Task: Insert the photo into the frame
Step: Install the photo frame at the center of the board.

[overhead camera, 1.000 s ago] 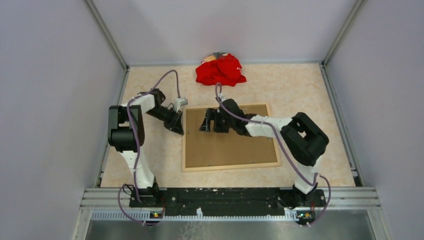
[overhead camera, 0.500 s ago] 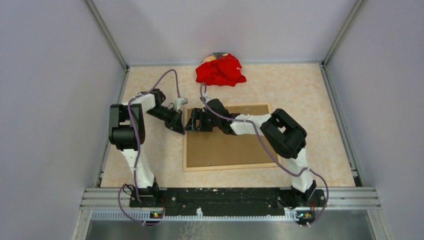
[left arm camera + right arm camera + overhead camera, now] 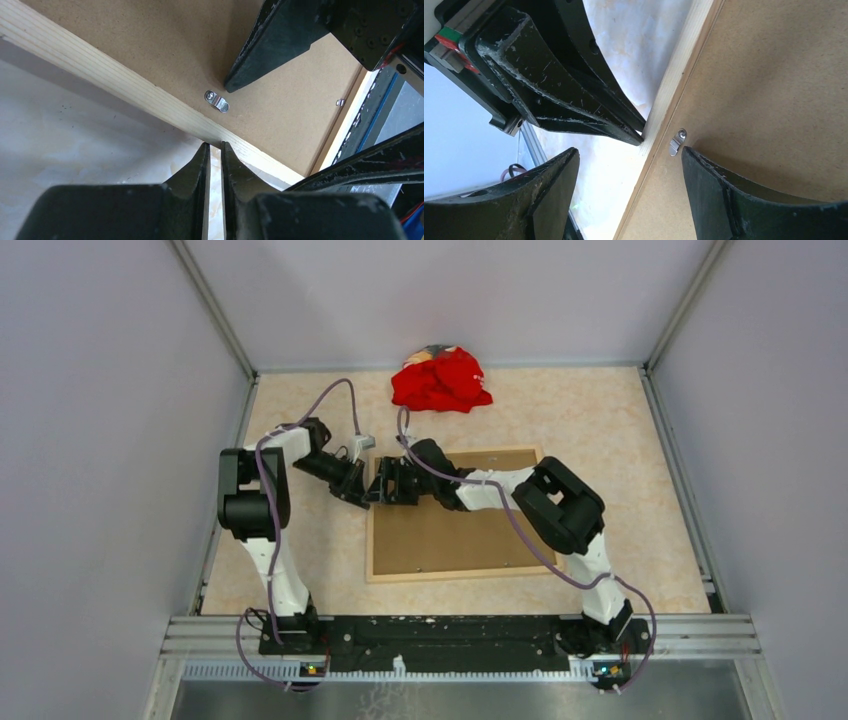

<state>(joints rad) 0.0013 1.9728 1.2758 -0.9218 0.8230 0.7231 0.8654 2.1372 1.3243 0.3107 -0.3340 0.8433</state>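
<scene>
Brown board (image 3: 450, 535) fills the frame (image 3: 460, 573), which lies face down on the table (image 3: 600, 420). The photo is nowhere in view (perhaps under the board; I cannot tell). A small metal clip (image 3: 217, 101) sits on the board by the frame's wooden side. Just outside the clip, the left gripper (image 3: 213, 146) has its tips against that side, jaws almost shut on nothing. The right gripper (image 3: 629, 152) is spread wide and empty, one finger just beside the clip and the other across the wood from it. The step looks like working this clip. Next, a fingertip must push its tab round while the left braces the frame.
</scene>
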